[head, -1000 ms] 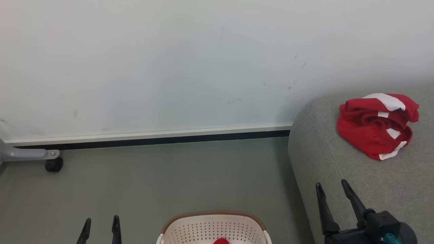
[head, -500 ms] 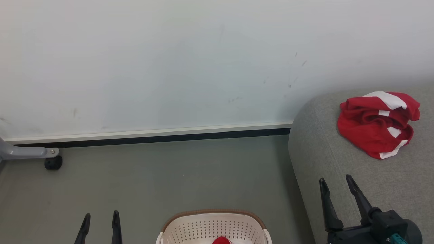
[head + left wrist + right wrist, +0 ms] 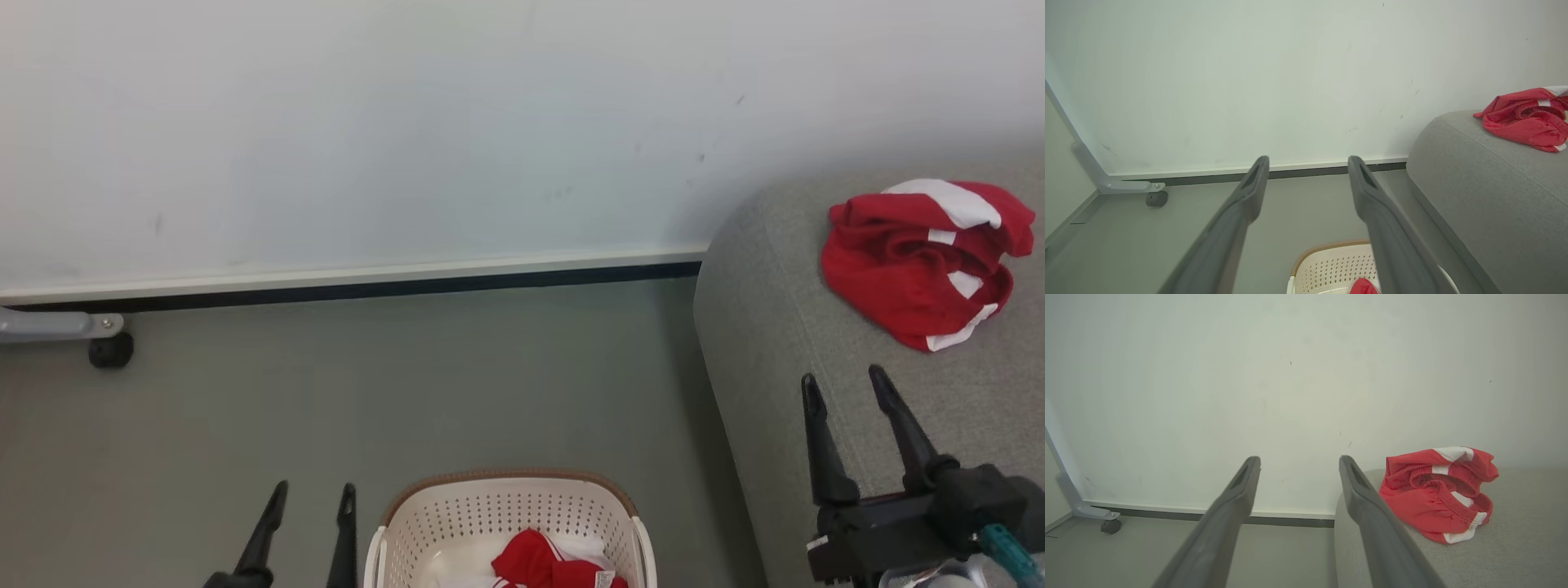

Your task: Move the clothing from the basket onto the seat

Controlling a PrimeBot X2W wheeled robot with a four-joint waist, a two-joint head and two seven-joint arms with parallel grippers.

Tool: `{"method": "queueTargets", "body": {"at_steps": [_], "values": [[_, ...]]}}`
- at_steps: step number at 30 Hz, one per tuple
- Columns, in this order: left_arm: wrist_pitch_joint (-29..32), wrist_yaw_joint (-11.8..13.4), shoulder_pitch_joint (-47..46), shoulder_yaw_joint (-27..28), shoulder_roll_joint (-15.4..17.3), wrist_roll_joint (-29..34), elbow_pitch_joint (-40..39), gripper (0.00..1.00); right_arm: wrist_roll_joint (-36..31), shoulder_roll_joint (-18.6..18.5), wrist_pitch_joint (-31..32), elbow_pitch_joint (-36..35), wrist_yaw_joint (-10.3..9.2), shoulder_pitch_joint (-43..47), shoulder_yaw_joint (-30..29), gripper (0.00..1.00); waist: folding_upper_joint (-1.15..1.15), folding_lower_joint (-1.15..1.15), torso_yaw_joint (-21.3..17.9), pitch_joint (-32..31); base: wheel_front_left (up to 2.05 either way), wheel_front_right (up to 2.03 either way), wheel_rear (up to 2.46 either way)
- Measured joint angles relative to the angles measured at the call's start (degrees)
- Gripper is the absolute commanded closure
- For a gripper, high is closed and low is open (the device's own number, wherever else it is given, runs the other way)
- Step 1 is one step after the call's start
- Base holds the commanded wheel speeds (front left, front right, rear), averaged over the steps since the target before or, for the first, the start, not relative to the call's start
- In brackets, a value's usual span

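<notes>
One red and white garment of the clothing [image 3: 918,257] [image 3: 1529,118] [image 3: 1437,492] lies bunched on the grey seat [image 3: 784,343] [image 3: 1486,192] [image 3: 1515,543] at the right. Below centre stands the cream basket [image 3: 506,514] [image 3: 1331,265], with more red and white clothing [image 3: 555,563] [image 3: 1363,287] inside it. Just left of the basket, over the floor, my left gripper [image 3: 314,492] [image 3: 1308,161] is open and holds nothing. Over the seat's near part my right gripper [image 3: 845,380] [image 3: 1299,461] is open too, short of the garment.
A white wall with a dark baseboard [image 3: 367,286] runs across the back. A grey metal leg on a black caster [image 3: 110,349] [image 3: 1156,199] [image 3: 1110,526] stands at the far left. Grey floor [image 3: 408,384] lies between the wall and the basket.
The head camera has tilted down, showing more of the basket and the clothing in it. Both grippers have risen a little in the picture and stay open.
</notes>
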Motion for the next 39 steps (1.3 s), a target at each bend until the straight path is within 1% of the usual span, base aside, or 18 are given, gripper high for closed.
{"method": "queueTargets", "body": {"at_steps": [6,7,13,18,24,26,29,30,39], "values": [[1.68,-1.96,-6.44,-5.31,-2.04,2.61,4.92,0.0,-0.56,-2.13,-0.14,-0.82,0.0,-4.2,-1.89,0.0,0.0,0.0,-0.41,4.16,0.0,0.0,0.0],[2.1,-2.02,-7.45,-6.15,-2.52,2.86,6.01,0.0,-0.75,-2.57,-0.14,-0.96,0.0,-4.89,-2.13,0.0,0.0,0.0,-0.51,4.89,0.0,0.0,0.0],[4.12,-4.41,-12.91,-10.88,-4.39,4.39,13.1,0.0,-0.87,-5.01,-0.15,-1.65,0.0,-9.55,-4.75,0.0,0.0,0.01,-1.24,9.48,0.0,0.0,0.0],[5.22,-4.69,-17.36,-12.59,-5.58,5.75,18.57,0.0,-0.91,-5.53,-0.15,-3.47,0.0,-11.91,-6.32,0.0,0.01,0.01,-1.97,13.39,0.0,0.0,0.0],[6.98,-5.52,-22.64,-15.8,-6.2,6.88,25.02,0.0,-0.9,-6.99,-0.16,-5.81,-0.07,-15.22,-8.37,0.0,0.01,0.01,-2.9,18.14,0.0,0.0,0.0],[7.75,-6.36,-24.14,-17.7,-6.17,8.08,27.2,0.0,-0.91,-7.22,-0.16,-6.93,-0.08,-16.32,-8.67,0.0,0.01,0.02,-3.22,19.74,0.0,0.0,0.0],[8.2,-6.73,-25.58,-19.51,-6.45,9.48,29.85,0.0,-1.09,-7.31,-0.16,-8.45,-0.29,-17.52,-8.81,0.0,0.01,0.01,-3.67,22.14,0.0,0.0,0.0],[8.2,-6.73,-25.58,-19.51,-6.45,9.48,29.85,0.0,-1.09,-7.31,-0.16,-8.45,-0.29,-17.52,-8.81,0.0,0.01,0.01,-3.67,22.14,0.0,0.0,0.0],[9.22,-7.49,-31.14,-21.93,-6.56,9.64,35.35,0.0,-2.94,-7.82,-0.18,-12.56,-0.15,-23.12,-7.65,0.0,0.01,0.01,-4.75,29.4,0.0,0.0,0.0]]}}
